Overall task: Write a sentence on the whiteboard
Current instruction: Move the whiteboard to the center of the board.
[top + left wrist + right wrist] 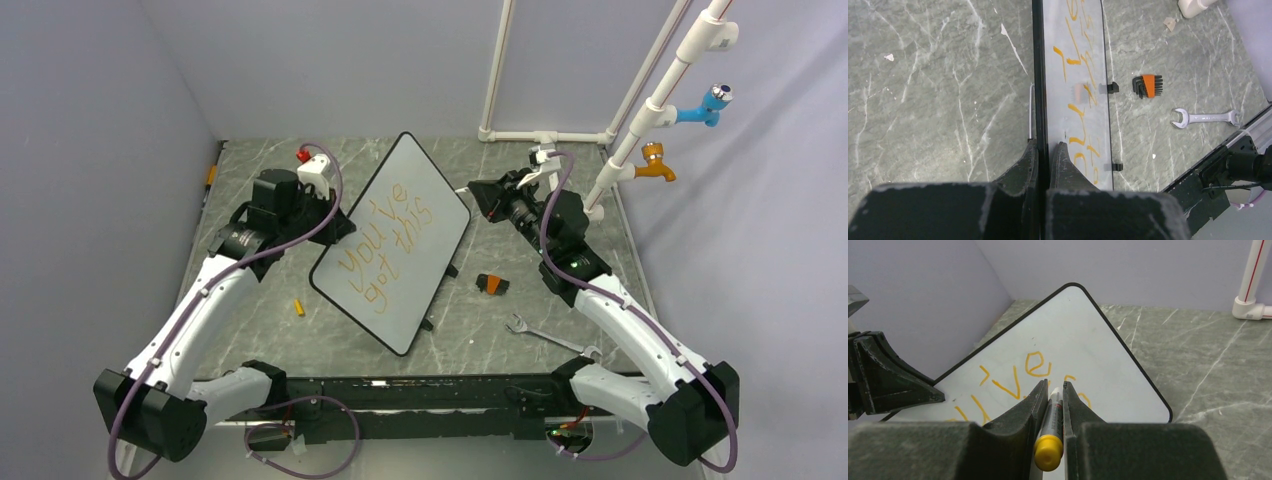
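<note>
my left pincer (pixel 1048 150) clamps the rim of the tilted whiteboard (pixel 415 175). my right pincer (pixel 1052 390) grips a yellow-ended marker (pixel 1050 432), pointing at the whiteboard's orange sentence (pixel 385 245), "you've got this".

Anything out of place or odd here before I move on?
Nothing spilled or damaged. The whiteboard sits diagonal to the table edges, its rim clamped by the left gripper. A small yellow piece, possibly a marker cap, lies loose on the table left of the board. The right gripper holds the marker.
</note>
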Tool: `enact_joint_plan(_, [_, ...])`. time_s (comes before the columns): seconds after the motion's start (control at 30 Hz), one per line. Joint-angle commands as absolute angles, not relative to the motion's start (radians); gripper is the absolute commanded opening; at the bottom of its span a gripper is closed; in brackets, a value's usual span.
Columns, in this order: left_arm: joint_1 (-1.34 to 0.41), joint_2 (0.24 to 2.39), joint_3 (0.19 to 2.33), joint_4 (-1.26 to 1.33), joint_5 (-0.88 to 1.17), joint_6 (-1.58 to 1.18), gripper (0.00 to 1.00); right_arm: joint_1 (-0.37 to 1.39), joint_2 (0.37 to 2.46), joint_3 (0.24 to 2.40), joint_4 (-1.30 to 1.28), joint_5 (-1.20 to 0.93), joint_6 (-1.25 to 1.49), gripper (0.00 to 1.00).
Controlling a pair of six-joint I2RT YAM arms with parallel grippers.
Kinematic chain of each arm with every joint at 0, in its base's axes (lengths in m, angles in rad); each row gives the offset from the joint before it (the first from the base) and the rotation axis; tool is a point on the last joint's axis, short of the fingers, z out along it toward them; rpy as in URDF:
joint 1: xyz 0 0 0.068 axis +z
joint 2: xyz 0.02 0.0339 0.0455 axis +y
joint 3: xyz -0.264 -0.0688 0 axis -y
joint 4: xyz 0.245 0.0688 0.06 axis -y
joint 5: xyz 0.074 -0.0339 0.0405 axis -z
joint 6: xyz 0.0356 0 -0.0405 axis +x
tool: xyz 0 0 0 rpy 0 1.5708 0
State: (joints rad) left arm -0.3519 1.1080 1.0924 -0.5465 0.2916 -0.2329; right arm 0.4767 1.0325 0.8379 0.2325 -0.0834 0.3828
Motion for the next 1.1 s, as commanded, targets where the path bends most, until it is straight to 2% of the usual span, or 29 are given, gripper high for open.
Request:
enact_joint_plan(0.0, [-0.365, 1.166, 1.055, -0.677, 0.155, -0.097, 0.05, 0.478, 1.034, 0.845, 0.274, -0.092, 0.383, 0.00])
enact_joint_plan(0.53, [-0.365, 1.177, 1.004, -0.699, 0.061, -0.057, 0.20, 0.478, 1.032, 0.844, 0.255, -0.081, 0.373, 0.00])
enact_joint_plan(0.8, [-0.365, 1.181, 1.018, -0.686, 0.078, -0.054, 0.25, 0.478, 1.036, 0.828, 0.271, -0.089, 0.385, 0.00])
enact_joint_plan(1.07, [-0.365, 1.187, 1.056, -0.678, 0.112, -0.061, 0.35, 0.479, 1.036, 0.823, 0.272, -0.084, 0.381, 0.00])
